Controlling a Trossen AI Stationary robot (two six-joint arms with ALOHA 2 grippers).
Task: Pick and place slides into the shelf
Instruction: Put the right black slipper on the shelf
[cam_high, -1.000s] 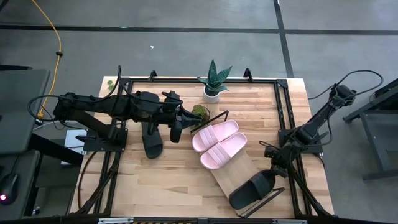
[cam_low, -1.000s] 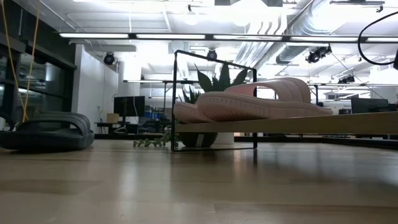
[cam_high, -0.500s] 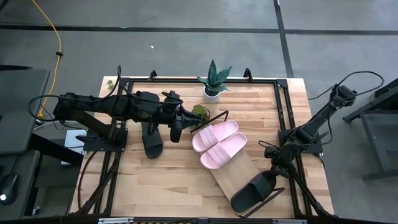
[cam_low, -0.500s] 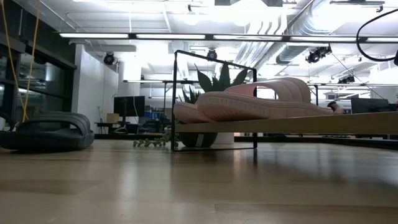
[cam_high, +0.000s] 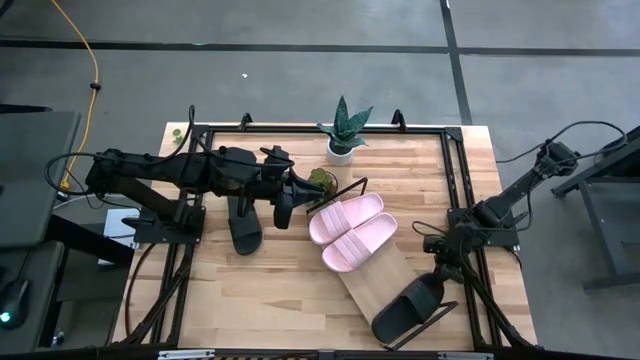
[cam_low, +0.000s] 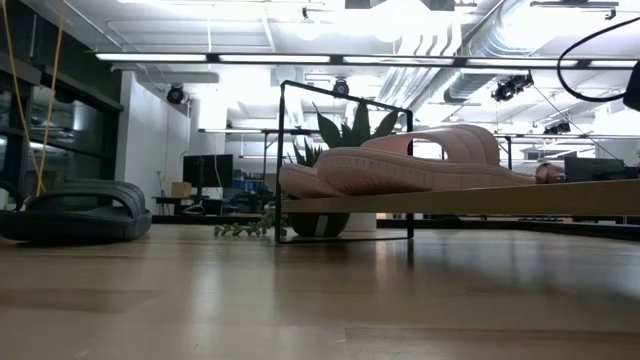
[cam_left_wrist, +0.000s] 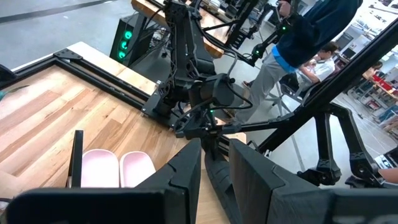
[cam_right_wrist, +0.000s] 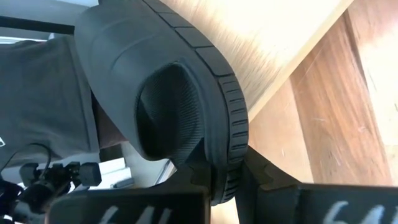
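Wooden surface is occupied by the shelf, on which two pink slides lie. One black slide is clamped at its edge over the shelf's end by the right gripper. Another black slide lies beside the left gripper, whose state cannot be told.

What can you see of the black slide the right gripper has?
The black slide is matte and rubbery-looking, with a wide strap, an open toe and a ribbed sole edge. It lies at the near right end of the shelf, past the two pink slides. The right gripper is shut on its rim; the right wrist view shows the fingers pinching the sole edge while the slide rests on the light-wood board.
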